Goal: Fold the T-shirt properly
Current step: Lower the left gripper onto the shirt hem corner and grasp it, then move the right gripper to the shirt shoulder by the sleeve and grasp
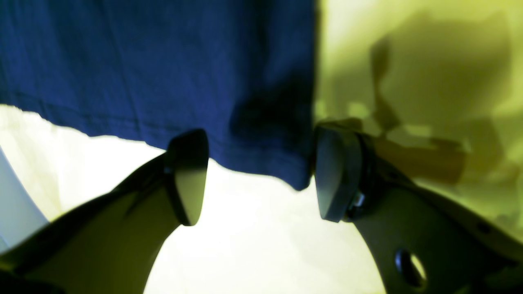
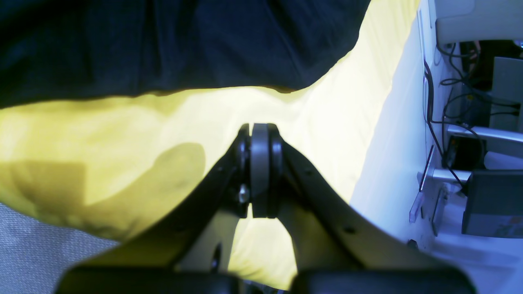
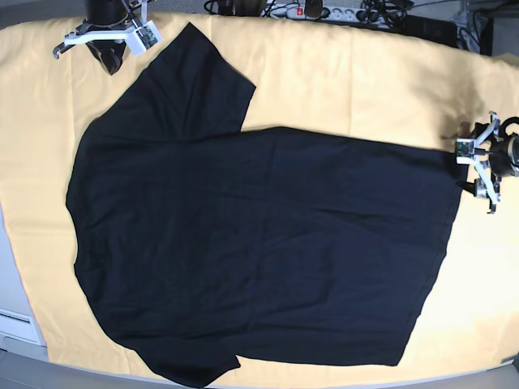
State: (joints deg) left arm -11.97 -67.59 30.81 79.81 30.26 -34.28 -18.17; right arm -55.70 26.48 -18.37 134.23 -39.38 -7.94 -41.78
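My open left tool [image 1: 257, 175] straddles the shirt [image 1: 163, 69] hem corner, lower centre; I should close squarely; right tool [image 2: 259, 171] shut, empty.

Pale yellow cloth [image 3: 340, 89] covering my work table, reaching its far and right edges. Power strip [image 3: 312, 11] and tangled cables [image 3: 381, 12] along the far edge. Grey boxes and wiring [image 2: 470, 122] beyond the table's side.

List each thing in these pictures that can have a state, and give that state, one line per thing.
T-shirt: spread flat, unfolded, on the yellow cloth.
Yellow cloth: laid out under the T-shirt.
Left claw: open, straddling the T-shirt's hem corner.
Right claw: shut, empty, beside the T-shirt's edge.
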